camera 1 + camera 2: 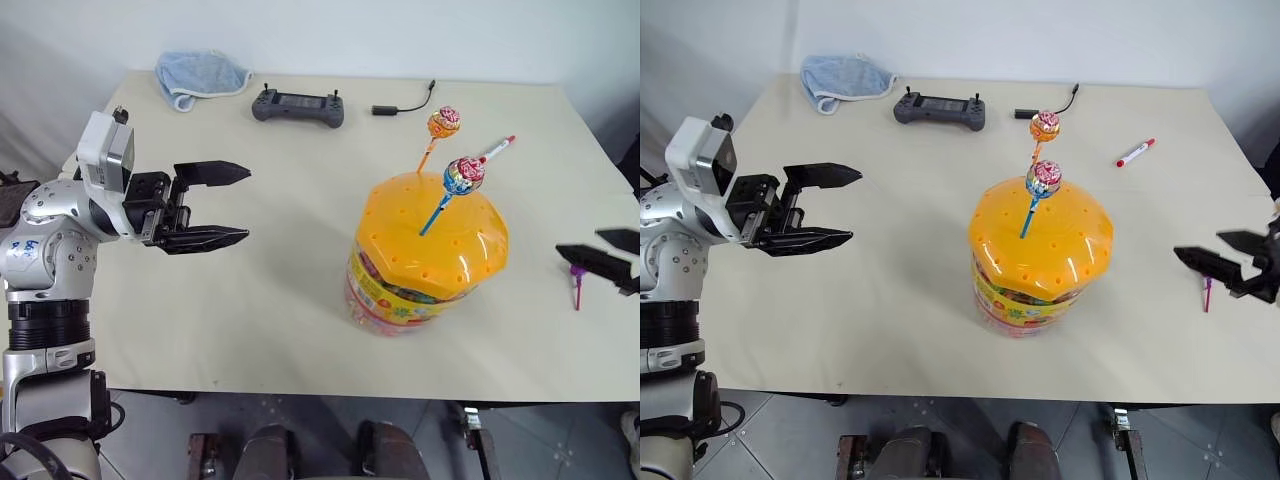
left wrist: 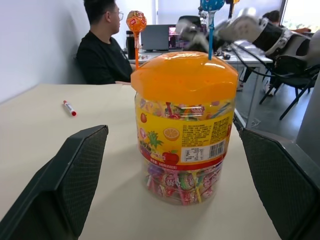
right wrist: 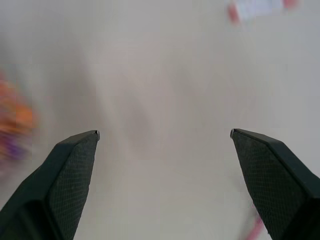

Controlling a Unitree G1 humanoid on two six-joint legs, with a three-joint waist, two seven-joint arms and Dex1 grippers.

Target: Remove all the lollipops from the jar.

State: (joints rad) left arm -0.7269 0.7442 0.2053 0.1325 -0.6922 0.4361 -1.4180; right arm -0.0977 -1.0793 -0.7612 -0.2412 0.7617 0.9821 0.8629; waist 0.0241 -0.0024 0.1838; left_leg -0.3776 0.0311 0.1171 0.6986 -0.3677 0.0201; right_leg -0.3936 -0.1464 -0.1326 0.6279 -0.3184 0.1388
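Jar (image 1: 425, 265) near the table's (image 1: 250, 300) front edge: you see two lollipops (image 1: 463, 176) planted in its orange lid and one purple lollipop (image 1: 577, 285) by the right edge, under the wide-open, empty right gripper (image 1: 607, 252). Left gripper (image 1: 237, 205) gapes empty. Marker (image 1: 1135, 153), controller (image 1: 298, 105), cloth (image 1: 200, 77) along the back.

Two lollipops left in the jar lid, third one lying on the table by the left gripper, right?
Wrong side. The third lollipop, on a pink stick, lies by the right gripper, as the left eye view shows. Two lollipops do stand in the jar lid.
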